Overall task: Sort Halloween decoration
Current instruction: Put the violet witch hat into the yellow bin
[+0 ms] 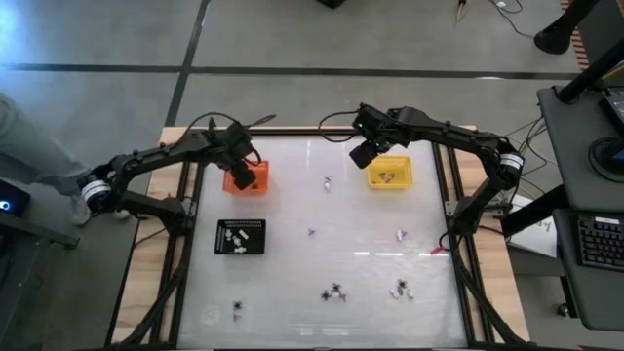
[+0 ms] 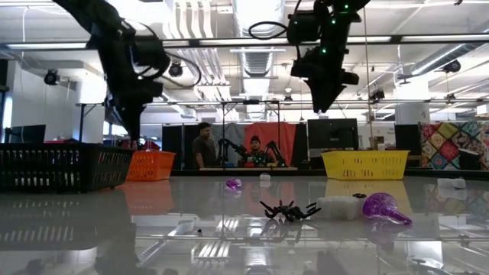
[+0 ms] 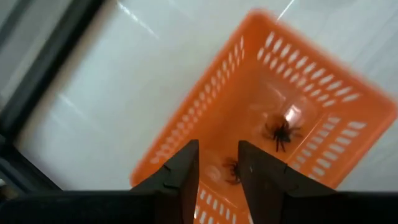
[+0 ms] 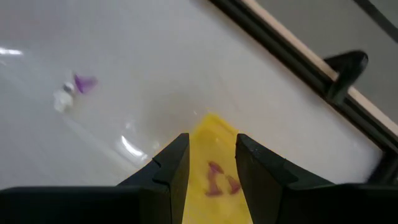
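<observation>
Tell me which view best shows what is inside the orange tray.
The left wrist view: it looks down into the orange tray, showing two black spiders on its floor. The high view has the left gripper covering it; the low view shows only its side wall; the right wrist view misses it.

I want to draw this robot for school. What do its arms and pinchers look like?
Both arms are dark and thin, built from jointed black tubes, with a pale silver ring near each base and black cables looping beside them. The left gripper and the right gripper each end in two flat, black, blocky fingers with angled tips. The right arm's wrist shows tiny green lights.
</observation>
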